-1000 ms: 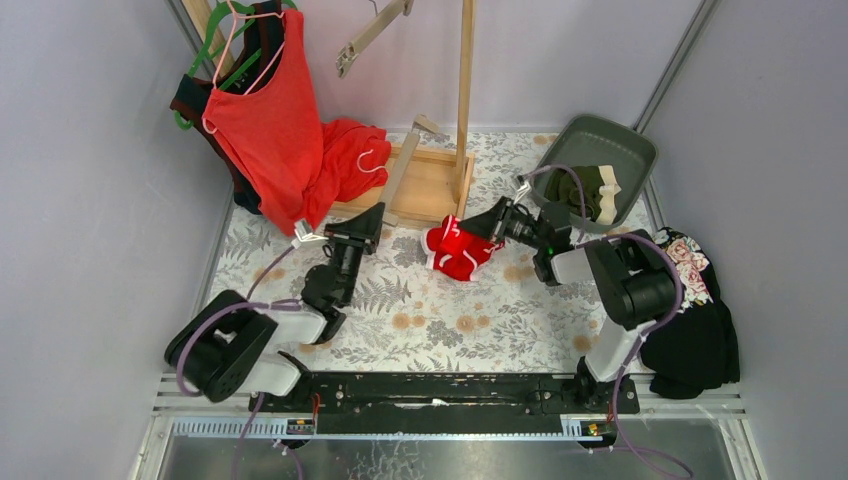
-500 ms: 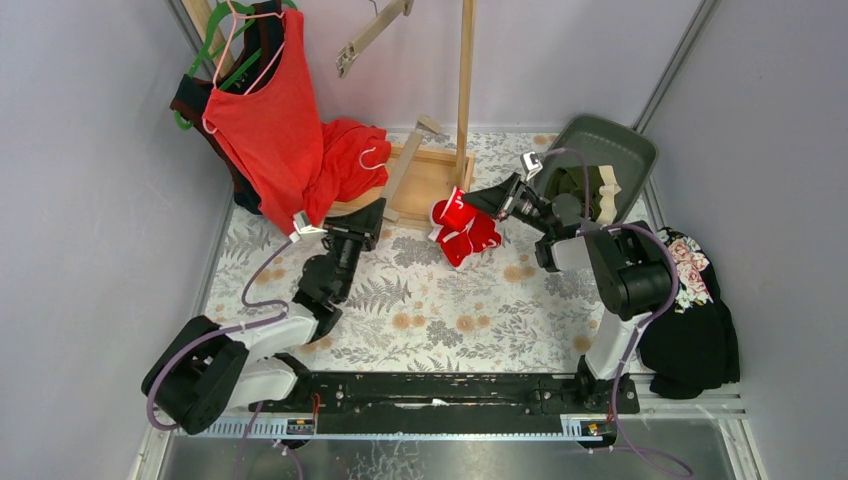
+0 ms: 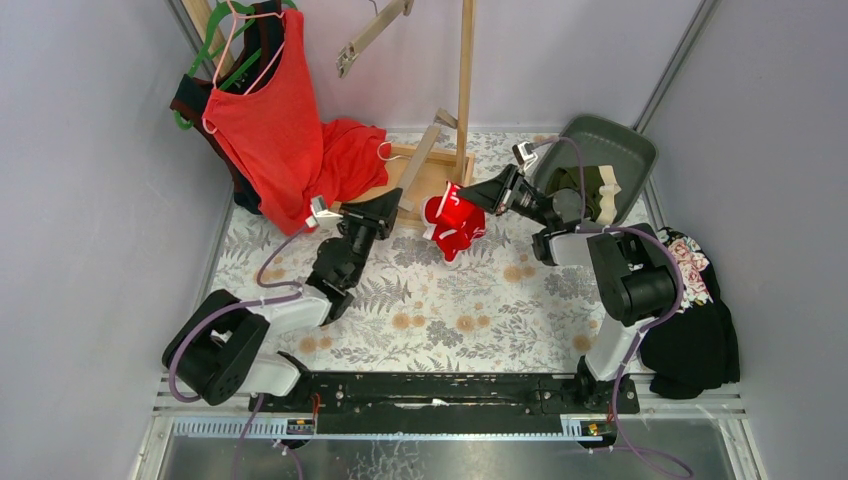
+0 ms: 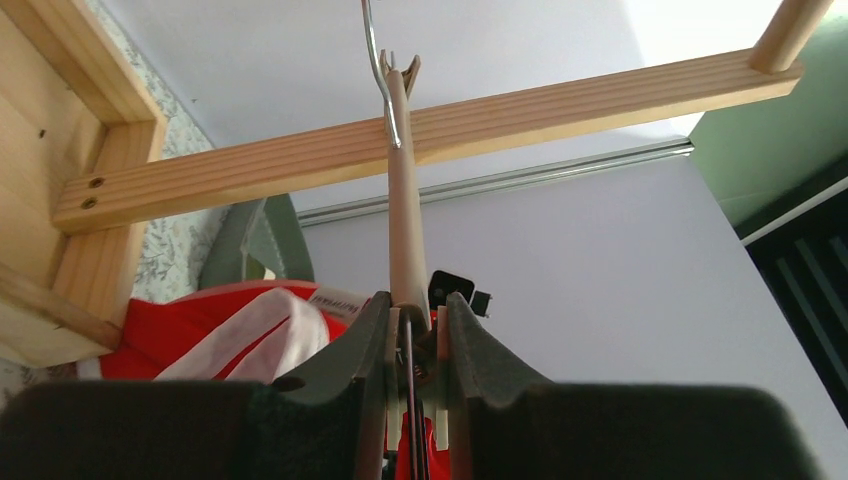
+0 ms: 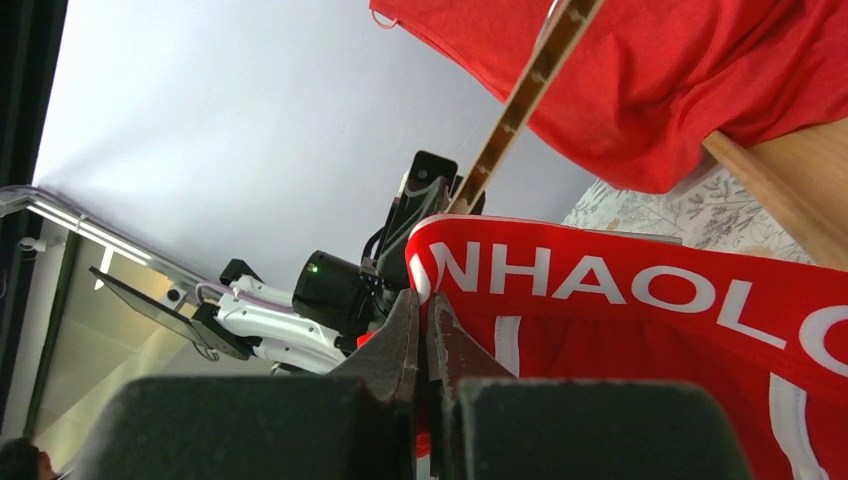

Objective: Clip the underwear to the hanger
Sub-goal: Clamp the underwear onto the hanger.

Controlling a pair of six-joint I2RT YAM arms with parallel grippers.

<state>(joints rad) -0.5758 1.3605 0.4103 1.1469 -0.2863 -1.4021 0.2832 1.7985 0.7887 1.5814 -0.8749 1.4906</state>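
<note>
your left end effector (image 4: 410,312) clasps the wooden hanger (image 4: 403,215), its wire hook (image 4: 377,70) clear from that wrist; your right end effector (image 5: 422,312) pinches the red briefs (image 5: 610,390) by the lettered waistband (image 5: 640,285) beside it; overhead, olive briefs (image 3: 578,188) lie in the grey bin (image 3: 632,146).

Both arms are extended toward the far middle; the left gripper (image 3: 390,203) is clamped, the right gripper (image 3: 470,196) pinched tight.

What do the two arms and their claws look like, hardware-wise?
The left arm and right arm match: rounded black joint housings with white links between them. A purple cable loops loosely along each. A green LED glows near the left arm's wrist. The left claw and right claw each have two dark grey, matte, wedge-shaped fingers.
</note>
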